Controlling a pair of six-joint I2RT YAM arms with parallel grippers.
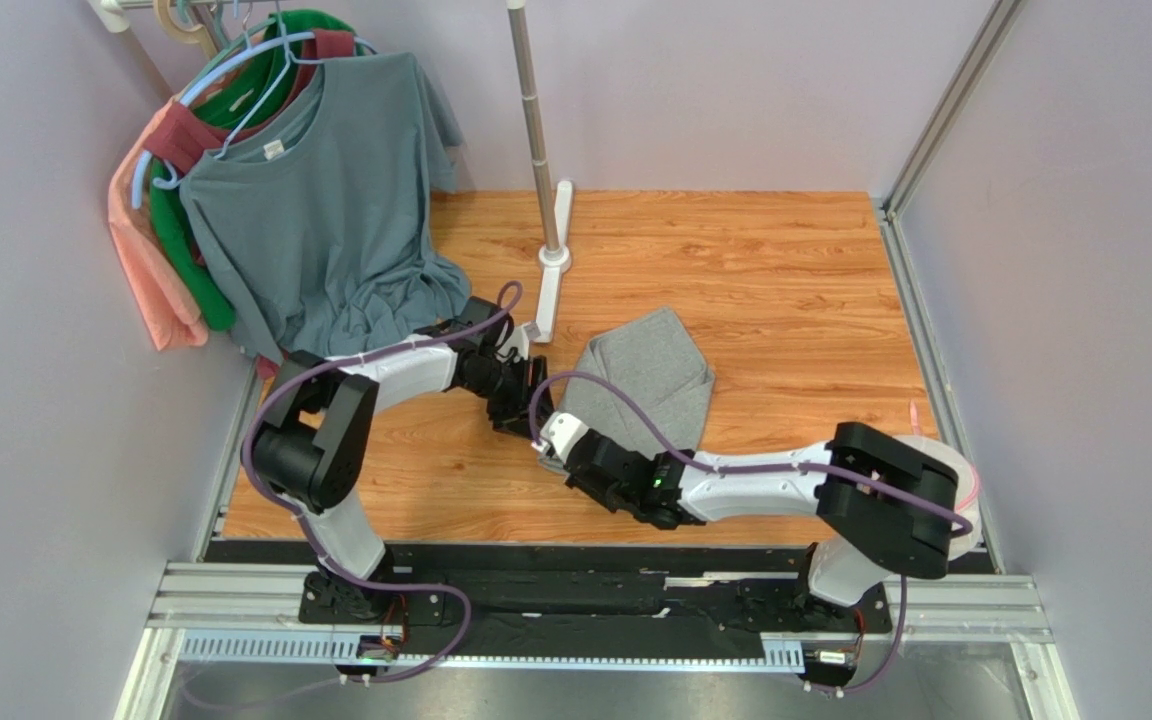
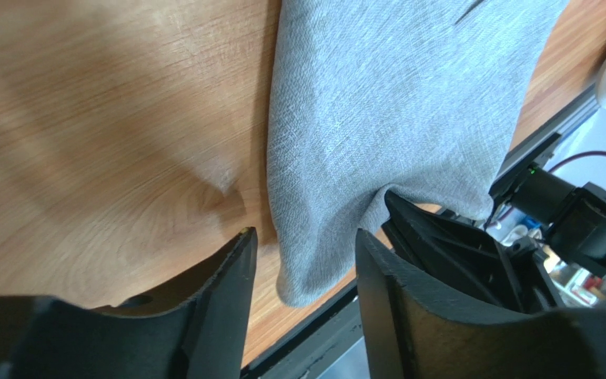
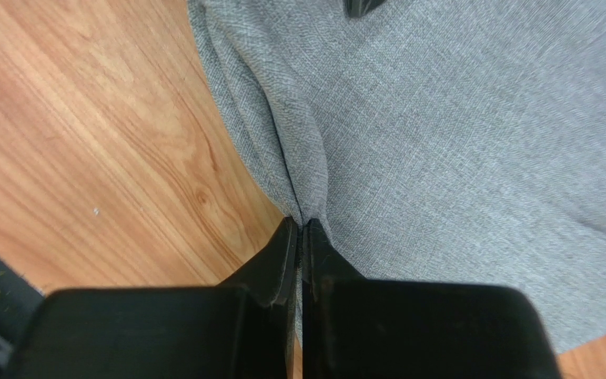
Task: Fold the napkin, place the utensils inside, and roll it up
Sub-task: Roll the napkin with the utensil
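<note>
The grey napkin (image 1: pixel 642 375) lies rumpled on the wooden table, partly folded over itself. My right gripper (image 1: pixel 552 440) is at its near left edge and is shut on a pinched fold of the napkin (image 3: pixel 440 118); the jaws (image 3: pixel 300 223) meet on the cloth. My left gripper (image 1: pixel 519 399) is open just left of the napkin, and a corner of the napkin (image 2: pixel 377 118) sits between its spread fingertips (image 2: pixel 302 234). The fork is not clearly in view. A small dark tip (image 3: pixel 361 6) shows at the top of the right wrist view; I cannot tell what it is.
A garment rack pole (image 1: pixel 534 120) with a white foot (image 1: pixel 552 263) stands behind the napkin. A blue-grey T-shirt (image 1: pixel 319 195) and other clothes hang at the back left. The table's near edge and black rail (image 1: pixel 612 563) are close below both grippers.
</note>
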